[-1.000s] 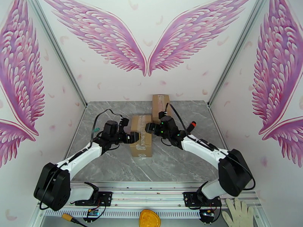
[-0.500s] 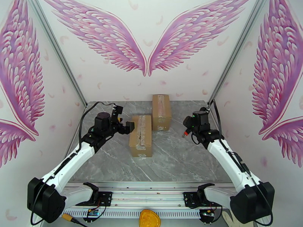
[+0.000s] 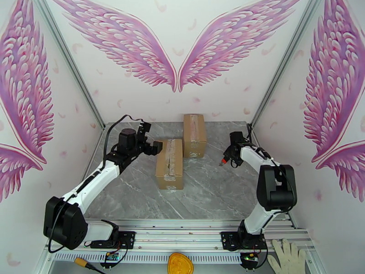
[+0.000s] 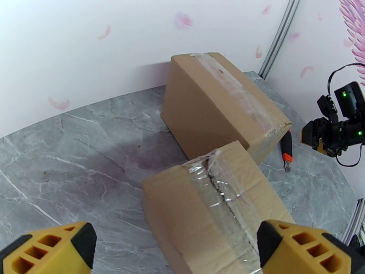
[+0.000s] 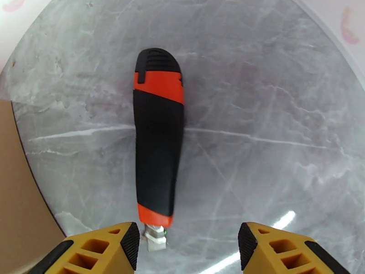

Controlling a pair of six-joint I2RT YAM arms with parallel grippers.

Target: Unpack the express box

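Two taped cardboard boxes lie on the grey marble table [image 3: 210, 192]: a near box [image 3: 169, 163] [image 4: 214, 211] and a far box [image 3: 194, 129] [image 4: 219, 99] against the back wall. A black and orange utility knife [image 3: 223, 160] [image 5: 157, 142] [image 4: 286, 154] lies flat on the table to the right of the boxes. My right gripper [image 3: 229, 155] [image 5: 185, 252] hangs open just above the knife, its yellow fingers [image 5: 100, 250] on either side of the blade end, not touching it. My left gripper [image 3: 155, 147] [image 4: 175, 252] is open, just above the near box's back left corner, holding nothing.
The booth walls close in the table at left, back and right. A white glove [image 3: 287, 256] and a yellow object [image 3: 180, 263] lie below the arm rail at the front. Bare table stretches in front of the near box.
My right arm swung away from the near box to the right and now hovers over the knife. My left gripper pulled off the box's left side, up and towards the back.
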